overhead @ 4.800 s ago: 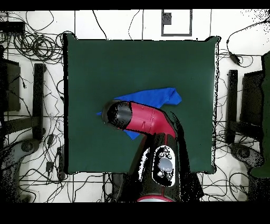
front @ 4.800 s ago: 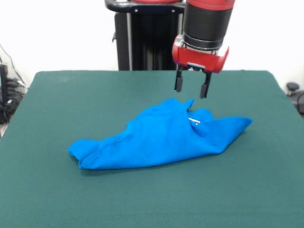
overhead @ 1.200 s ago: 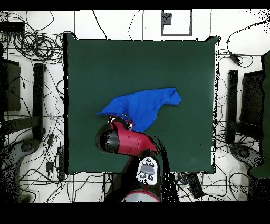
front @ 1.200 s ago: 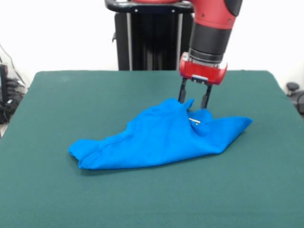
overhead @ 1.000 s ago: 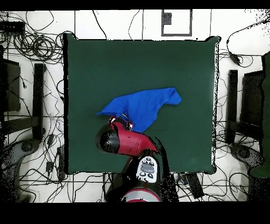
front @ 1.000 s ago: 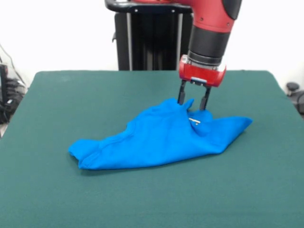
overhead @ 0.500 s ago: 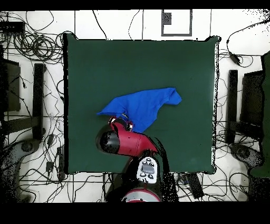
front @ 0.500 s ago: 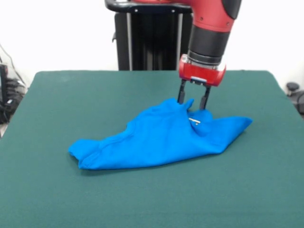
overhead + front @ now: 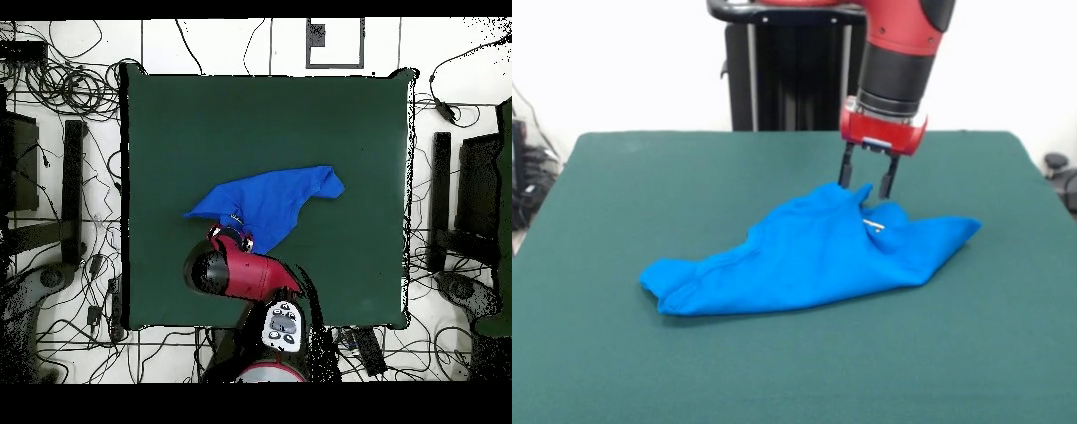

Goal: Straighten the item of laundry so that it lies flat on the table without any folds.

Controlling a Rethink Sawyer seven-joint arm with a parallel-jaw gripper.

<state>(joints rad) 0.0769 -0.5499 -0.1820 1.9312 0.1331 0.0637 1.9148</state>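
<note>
The item of laundry (image 9: 808, 252), a bright blue shirt, lies crumpled in a long folded heap on the dark green table (image 9: 644, 177). A small white tag shows near its raised far edge. From overhead the item of laundry (image 9: 270, 200) spreads across the table's middle. My gripper (image 9: 864, 186) hangs open just above that raised far edge, its two black fingers straddling a small peak of cloth without holding it. In the overhead view the gripper (image 9: 231, 238) sits at the shirt's lower left edge.
The red and black arm (image 9: 240, 272) covers part of the table (image 9: 180, 120) near the robot's side. Cables and stands lie on the floor around the table.
The gripper came down from well above the shirt to its far edge, then in the last half second rose slightly and shifted a little left. The shirt has not moved.
</note>
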